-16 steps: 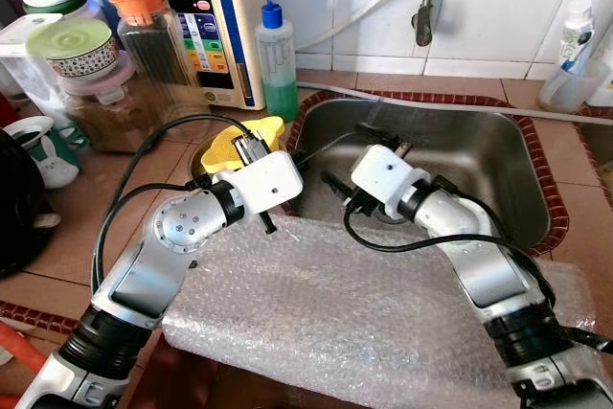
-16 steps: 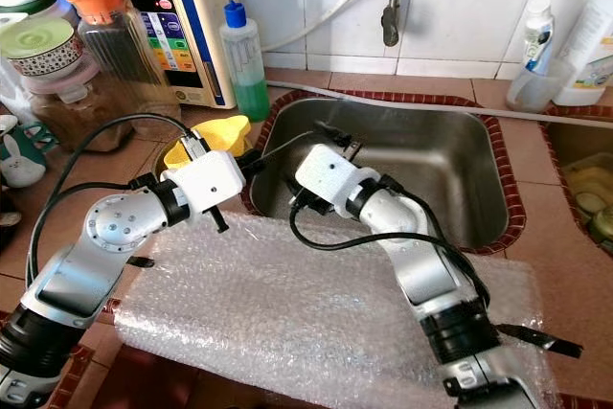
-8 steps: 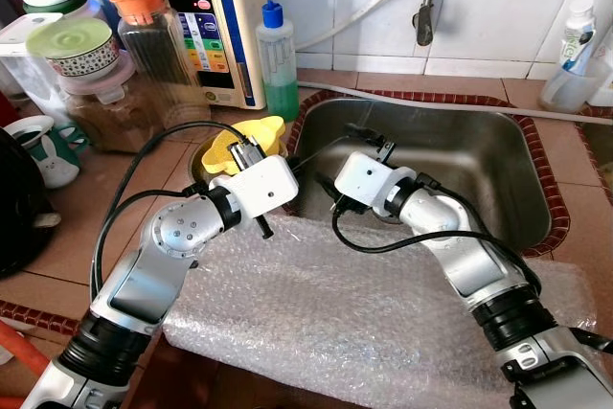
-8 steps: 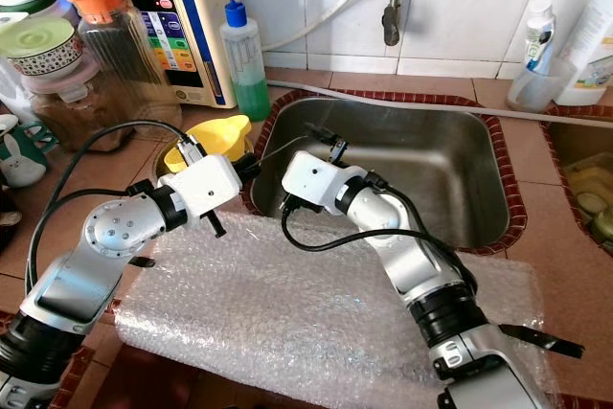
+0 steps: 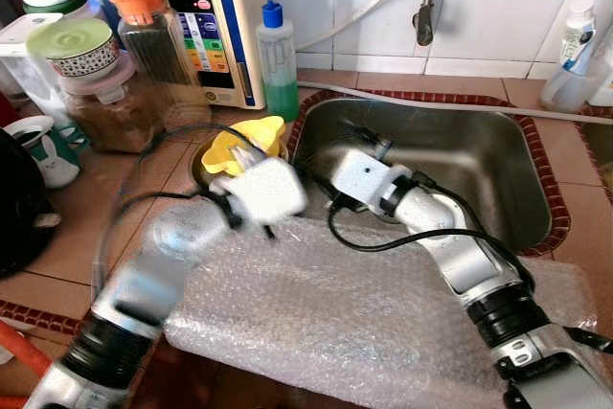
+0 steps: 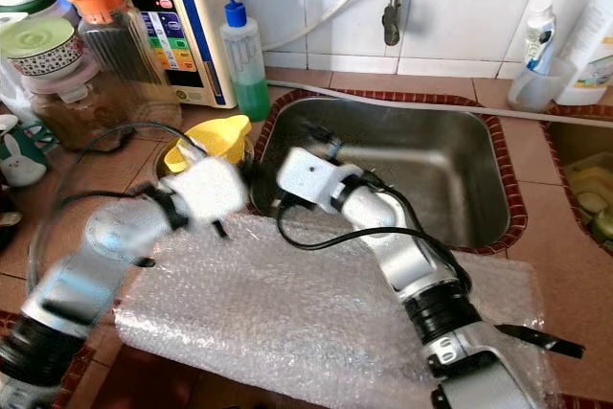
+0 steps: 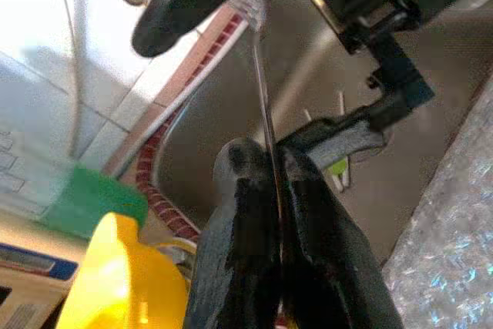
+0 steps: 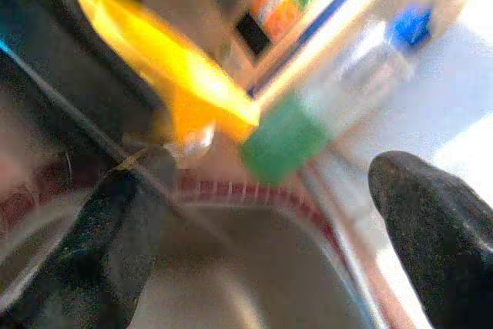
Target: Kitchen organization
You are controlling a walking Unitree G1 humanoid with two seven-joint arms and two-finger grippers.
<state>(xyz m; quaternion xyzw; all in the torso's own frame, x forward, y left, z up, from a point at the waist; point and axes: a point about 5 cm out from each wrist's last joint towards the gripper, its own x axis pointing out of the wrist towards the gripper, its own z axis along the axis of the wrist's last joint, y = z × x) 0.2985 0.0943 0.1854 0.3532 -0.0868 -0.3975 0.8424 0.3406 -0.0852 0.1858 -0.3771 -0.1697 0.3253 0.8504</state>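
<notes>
Thin wire, left claw seemingly clamped.

terracotta tiled counter, bubble wrap, jars; soap bottle

The left arm reaches forward and inward from the lower left, bent at the elbow, its outline smeared by motion blur. Its white wrist block sits at mid-frame. The left gripper has its two black fingers pressed together, pinching something thin between them. The right arm comes up from the lower right, elbow bent, forearm angled toward the left arm. The right gripper holds its fingers spread wide apart.
</notes>
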